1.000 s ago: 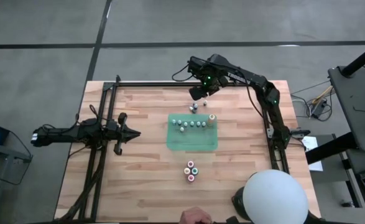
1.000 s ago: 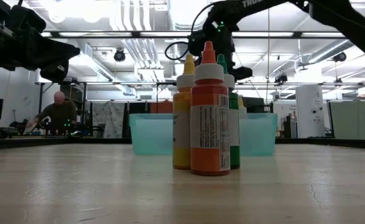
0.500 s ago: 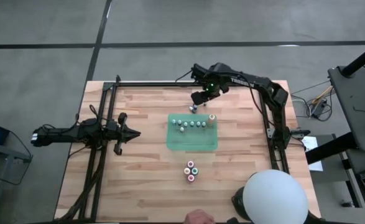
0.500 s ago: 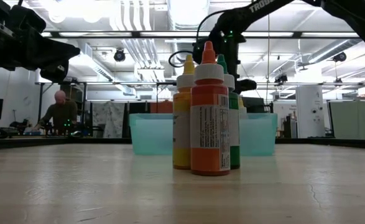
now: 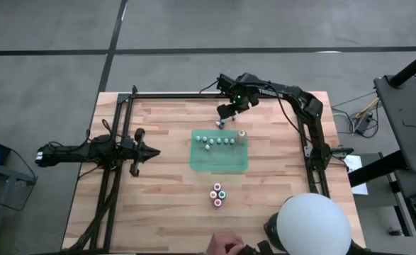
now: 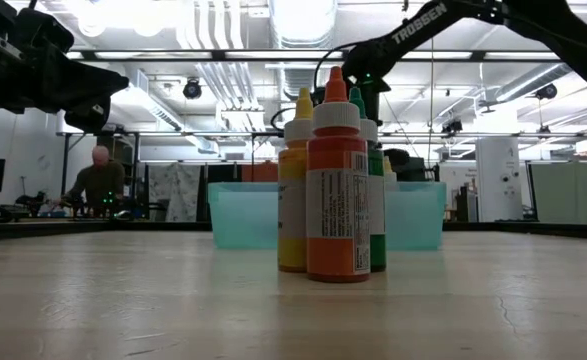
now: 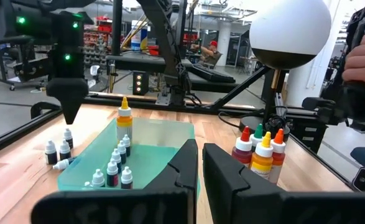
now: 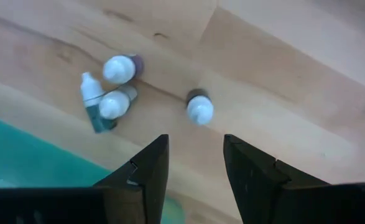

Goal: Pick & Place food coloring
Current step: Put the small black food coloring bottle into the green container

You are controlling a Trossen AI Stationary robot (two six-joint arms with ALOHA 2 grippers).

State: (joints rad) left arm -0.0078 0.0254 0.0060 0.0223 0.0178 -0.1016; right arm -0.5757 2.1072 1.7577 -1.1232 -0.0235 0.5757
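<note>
Several tiny white-capped food coloring bottles stand on the wood just beyond the far edge of the teal tray, and one of them lies on its side. My right gripper hangs over them, pointing down, open, with nothing between its fingers; it also shows in the high view. Inside the tray stand a row of tiny bottles and a taller yellow-orange dropper bottle. My left gripper waits shut at the table's left.
A cluster of bigger squeeze bottles, orange in front, stands near the table's near edge. A white round dome sits at the near right corner, with a person's hand beside it. Dark frame rails run along both sides.
My right gripper has come down toward the tiny bottles beyond the tray's far edge, still pointing down. The bottles have stayed where they were.
</note>
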